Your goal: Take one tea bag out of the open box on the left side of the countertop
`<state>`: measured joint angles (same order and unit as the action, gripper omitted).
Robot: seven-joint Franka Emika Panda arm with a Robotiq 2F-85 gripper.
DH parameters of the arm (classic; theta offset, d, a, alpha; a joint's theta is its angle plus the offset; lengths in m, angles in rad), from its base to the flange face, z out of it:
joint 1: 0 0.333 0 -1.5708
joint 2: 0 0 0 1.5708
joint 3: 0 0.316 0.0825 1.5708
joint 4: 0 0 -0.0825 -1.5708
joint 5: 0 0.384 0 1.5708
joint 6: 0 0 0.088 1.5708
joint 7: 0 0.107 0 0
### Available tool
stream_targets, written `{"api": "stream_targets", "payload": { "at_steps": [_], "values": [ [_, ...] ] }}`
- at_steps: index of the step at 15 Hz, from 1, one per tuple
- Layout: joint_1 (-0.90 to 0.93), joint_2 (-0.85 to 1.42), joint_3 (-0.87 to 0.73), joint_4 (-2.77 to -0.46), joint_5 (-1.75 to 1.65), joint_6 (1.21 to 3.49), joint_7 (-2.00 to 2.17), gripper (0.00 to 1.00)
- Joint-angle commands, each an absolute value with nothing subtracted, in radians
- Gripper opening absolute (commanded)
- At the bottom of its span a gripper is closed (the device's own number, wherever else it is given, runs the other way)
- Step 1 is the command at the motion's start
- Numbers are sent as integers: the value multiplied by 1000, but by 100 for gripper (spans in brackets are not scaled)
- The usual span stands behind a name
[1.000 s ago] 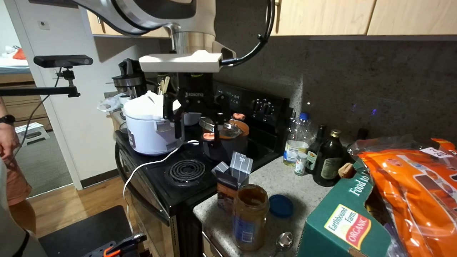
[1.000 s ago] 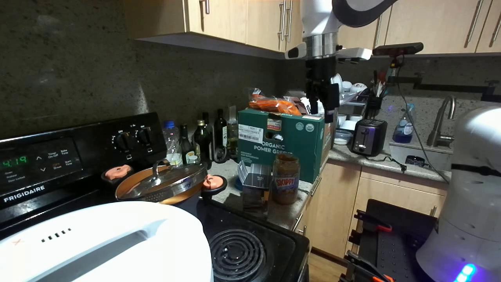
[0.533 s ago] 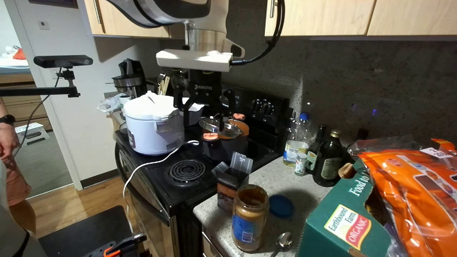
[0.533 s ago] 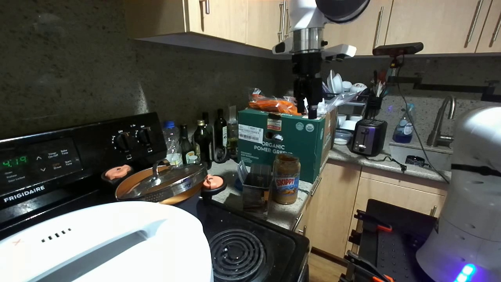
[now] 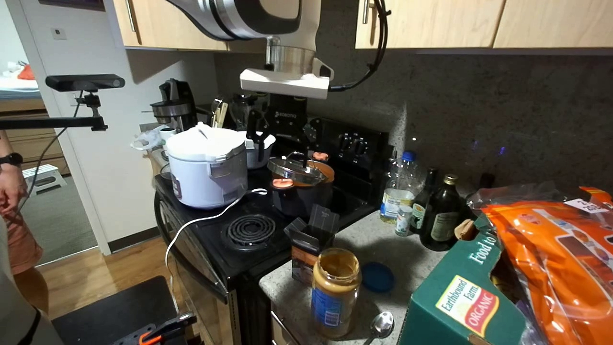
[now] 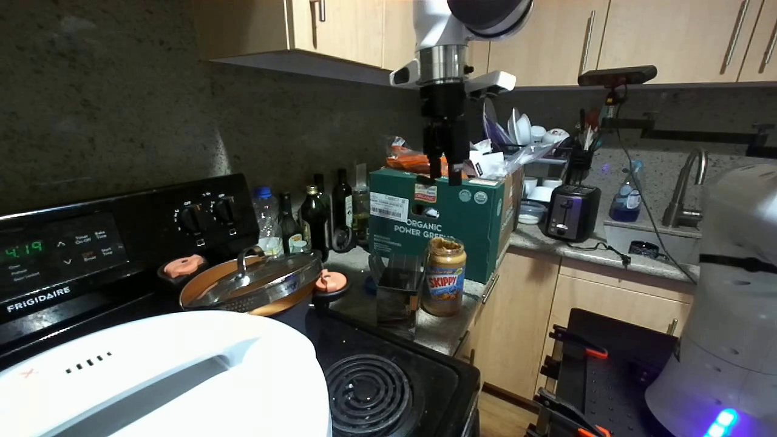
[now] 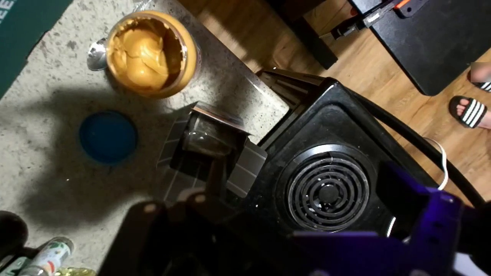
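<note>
The open box point(image 5: 303, 261) is dark with raised flaps and stands upright at the countertop's corner by the stove. It also shows in an exterior view point(image 6: 397, 303) and in the wrist view point(image 7: 247, 168), where a dull glossy brownish surface shows inside. I cannot tell single tea bags there. The countertop point(image 5: 383, 239) is grey and speckled. My gripper point(image 5: 283, 157) is open and empty, hanging high above the level of the box, also seen in an exterior view point(image 6: 445, 176). In the wrist view, the gripper point(image 7: 307, 172) has its fingers wide apart, with the left finger overlapping the box.
An open peanut butter jar point(image 5: 336, 292) stands close beside the box. A blue lid point(image 5: 377, 277) and a spoon point(image 5: 382, 326) lie nearby. A green carton point(image 5: 459, 297), several bottles point(image 5: 441, 225), a lidded pot point(image 5: 301, 196) and a white cooker point(image 5: 206, 177) stand around.
My gripper has moved sideways through the air, rightward in an exterior view and leftward in an exterior view, staying open. Its shadow now falls over the box. The box has not moved.
</note>
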<state>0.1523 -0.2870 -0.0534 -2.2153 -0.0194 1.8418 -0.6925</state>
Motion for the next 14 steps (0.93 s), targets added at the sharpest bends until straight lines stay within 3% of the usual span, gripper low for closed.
{"api": "stream_targets", "payload": {
  "at_steps": [1,14],
  "values": [
    [135,-275,-35,-2206,-15,1840,-705,100],
    [142,-105,-5,-2104,-109,1897,-1157,100]
  ]
}}
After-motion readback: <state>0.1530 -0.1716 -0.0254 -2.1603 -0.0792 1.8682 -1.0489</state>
